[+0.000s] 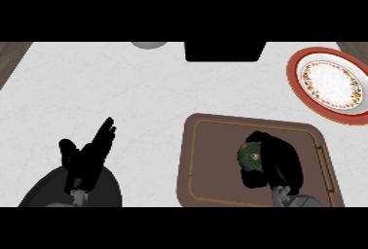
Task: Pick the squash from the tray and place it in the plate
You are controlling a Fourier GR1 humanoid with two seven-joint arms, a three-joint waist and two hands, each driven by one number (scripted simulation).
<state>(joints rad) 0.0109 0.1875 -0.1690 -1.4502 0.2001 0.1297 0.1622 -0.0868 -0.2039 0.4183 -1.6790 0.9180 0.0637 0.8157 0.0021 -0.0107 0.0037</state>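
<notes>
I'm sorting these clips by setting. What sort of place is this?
Probably a kitchen counter: a pale marbled countertop holds a brown tray and a red-rimmed patterned plate, and the right hand is curled round a squash over the tray.

This is a kitchen: a pale, marble-patterned stone tabletop carries tableware. A round white plate with a red rim and floral border sits near a brown rectangular serving tray that holds a dark green squash.
</notes>
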